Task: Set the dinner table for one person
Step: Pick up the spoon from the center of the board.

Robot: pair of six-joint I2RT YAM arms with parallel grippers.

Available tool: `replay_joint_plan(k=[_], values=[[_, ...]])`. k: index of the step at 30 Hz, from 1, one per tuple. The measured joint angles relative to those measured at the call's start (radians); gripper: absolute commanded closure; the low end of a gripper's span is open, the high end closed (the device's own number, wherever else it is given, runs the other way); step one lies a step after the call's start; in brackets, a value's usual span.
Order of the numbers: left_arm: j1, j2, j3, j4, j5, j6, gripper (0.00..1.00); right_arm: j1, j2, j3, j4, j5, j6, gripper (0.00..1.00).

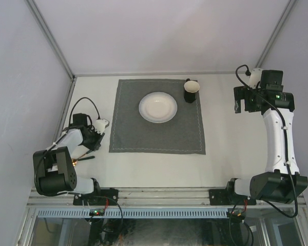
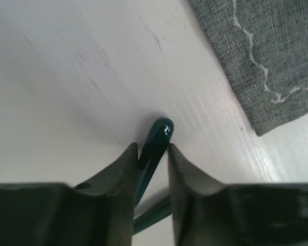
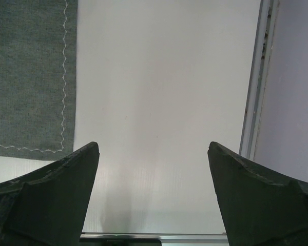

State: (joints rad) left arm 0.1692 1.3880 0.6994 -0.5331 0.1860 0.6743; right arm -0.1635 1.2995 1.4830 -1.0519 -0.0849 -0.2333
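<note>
Counter: off-white, matte, plain, rectangular, its long axis running side to side in front of both arm bases. Thin aluminium rails bounded it.

A grey stitched mat lay at the far middle. It carried a white plate and, at its far right corner, a dark mug. Bare surface was widest to the right of the mat. There was a narrower strip to its left and a band on its near side.

Left gripper: low over the strip left of the mat. Its jaws stood close on either side of a dark green utensil handle lying on the counter. Whether they pressed on it could not be told.

Right gripper: jaws spread wide, nothing between them, above bare surface right of the mat and close to the right-hand rail.
</note>
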Motion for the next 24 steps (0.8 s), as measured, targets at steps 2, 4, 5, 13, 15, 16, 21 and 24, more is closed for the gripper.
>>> replay_joint_plan(k=[2, 4, 5, 13, 15, 16, 21, 24], values=[[0.003, 0.006, 0.002, 0.000, 0.006, 0.007, 0.99, -0.006, 0.000, -0.002, 0.000, -0.005, 0.000, 0.14], [0.007, 0.013, 0.015, -0.007, 0.010, 0.002, 1.00, -0.011, 0.000, -0.005, 0.001, -0.010, 0.000, 0.14], [0.008, 0.016, 0.018, -0.007, 0.011, 0.002, 1.00, -0.011, 0.000, -0.006, 0.000, -0.013, 0.000, 0.14], [0.015, -0.038, 0.031, -0.071, 0.043, -0.010, 1.00, -0.012, 0.000, -0.023, 0.008, -0.052, 0.001, 0.14], [0.014, -0.079, 0.062, -0.113, 0.058, -0.019, 1.00, -0.012, -0.002, -0.032, 0.014, -0.065, 0.002, 0.14], [0.014, -0.098, 0.091, -0.134, 0.067, -0.026, 1.00, -0.012, -0.003, -0.039, 0.016, -0.072, 0.004, 0.14], [0.003, -0.167, 0.242, -0.166, 0.109, -0.076, 1.00, -0.012, -0.023, -0.076, 0.028, -0.109, 0.010, 0.14], [-0.050, -0.171, 0.306, -0.169, 0.107, -0.106, 1.00, -0.012, -0.056, -0.108, 0.044, -0.129, 0.013, 0.14]])
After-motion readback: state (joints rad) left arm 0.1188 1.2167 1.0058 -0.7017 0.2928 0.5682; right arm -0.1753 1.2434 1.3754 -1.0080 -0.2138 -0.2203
